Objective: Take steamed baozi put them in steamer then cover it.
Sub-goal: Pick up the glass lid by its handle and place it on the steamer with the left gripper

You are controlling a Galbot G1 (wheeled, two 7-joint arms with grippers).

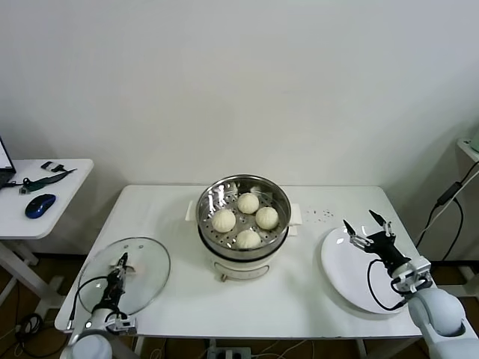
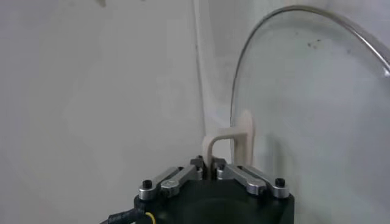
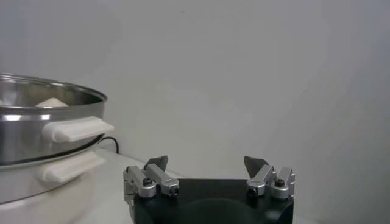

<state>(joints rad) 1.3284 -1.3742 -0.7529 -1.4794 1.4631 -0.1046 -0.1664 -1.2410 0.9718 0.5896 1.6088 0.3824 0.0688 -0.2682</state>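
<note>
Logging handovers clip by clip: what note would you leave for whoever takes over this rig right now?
Left gripper: fingers shut on the cover's white handle; the cover lies on the table's front left corner.
Right gripper: open, empty, above the white plate at the right.
Steamer: mid-table, uncovered, with all four baozi inside.
Done: baozi loaded, cover handle gripped.
Left: lift the cover, carry it over and set it on the steamer.
</note>
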